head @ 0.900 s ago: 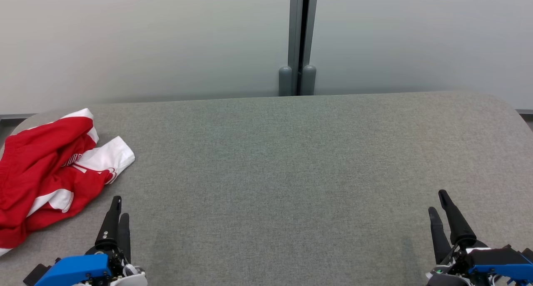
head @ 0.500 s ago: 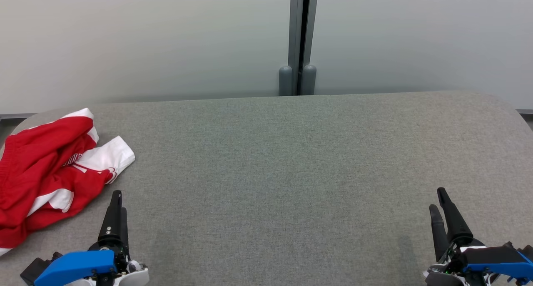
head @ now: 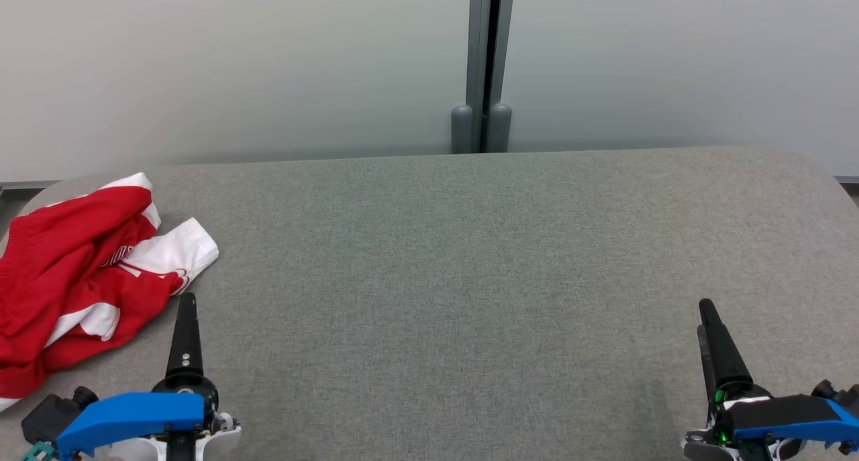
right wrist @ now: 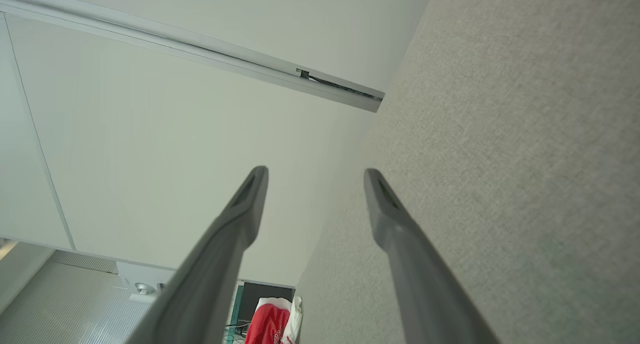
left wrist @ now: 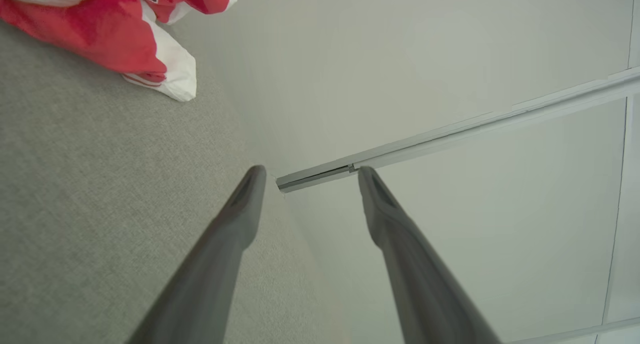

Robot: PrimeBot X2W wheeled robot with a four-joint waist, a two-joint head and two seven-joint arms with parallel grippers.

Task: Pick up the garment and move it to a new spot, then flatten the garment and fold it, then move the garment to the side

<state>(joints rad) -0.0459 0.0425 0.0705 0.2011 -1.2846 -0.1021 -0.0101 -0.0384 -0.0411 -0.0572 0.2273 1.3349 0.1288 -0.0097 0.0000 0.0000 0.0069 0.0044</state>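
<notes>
A crumpled red-and-white garment [head: 80, 273] lies bunched at the left edge of a grey cloth-covered table [head: 470, 266], with one white corner spread toward the table's middle. The robot's left gripper [head: 186, 301] hangs over the near left of the table, its dark fingers [left wrist: 240, 219] pointing toward the far wall. In the head view the fingertip sits just right of the garment's nearest red fold. The left wrist view shows the garment off to that gripper's upper left, apart from both fingers, with bare grey cloth between them. The left jaws stand spread wide with nothing between them.

The right gripper [head: 704, 308] is at the near right of the table, well apart from the garment, with the whole width of the table between them. Its fingers [right wrist: 395, 224] are also parted and hold nothing (the head view shows both grippers edge-on, so the gap is plain in the wrist views).

Behind the table stands a pale panelled wall [head: 235, 65], split by a grey upright post [head: 488, 45] with two rounded grey caps [head: 462, 129] at its foot, just past the table's far edge. At the bottom edge of the right wrist view, at the table's left end, is the red-and-white garment [right wrist: 272, 321] beside a dark box.
</notes>
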